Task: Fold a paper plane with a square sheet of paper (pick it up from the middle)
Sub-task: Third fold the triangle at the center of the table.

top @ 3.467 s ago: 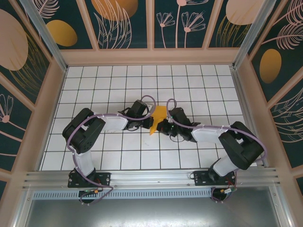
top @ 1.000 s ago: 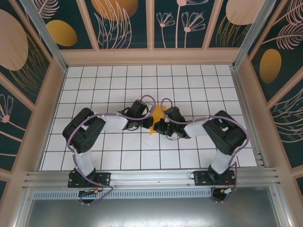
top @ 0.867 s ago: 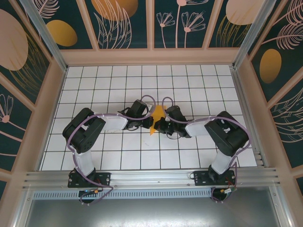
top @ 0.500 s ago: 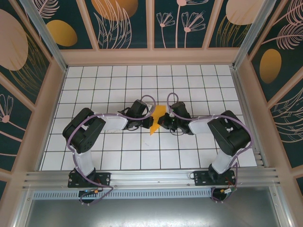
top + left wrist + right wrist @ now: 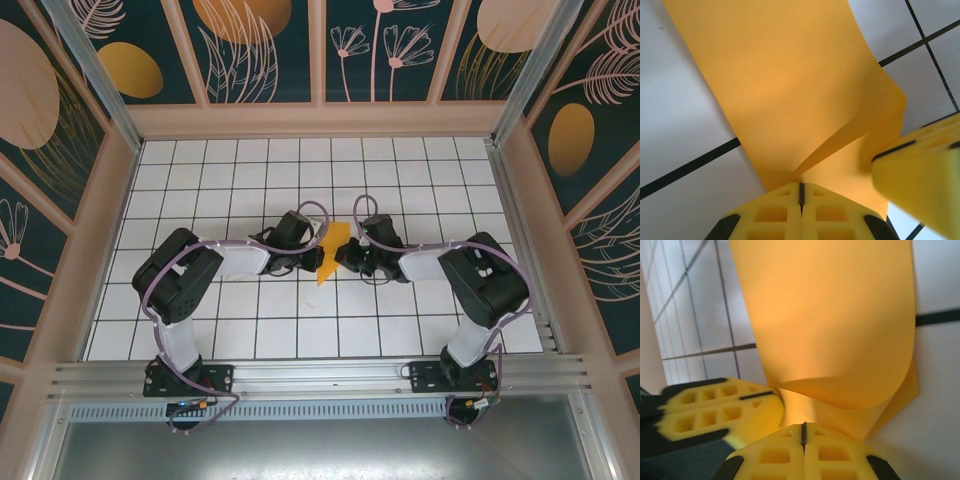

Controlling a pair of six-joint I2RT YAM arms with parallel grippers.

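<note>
Both left jaws and right jaws clamped on smooth folded orange-yellow paper (image 5: 780, 75), one flap curling.

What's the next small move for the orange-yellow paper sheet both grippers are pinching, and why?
Probably ease the right gripper down toward the white tiled table while the left gripper holds its pinch. Both are shut on the thin orange-yellow paper sheet, close together, and its upper layer bulges in a soft curve, so the fold looks uncreased.
</note>
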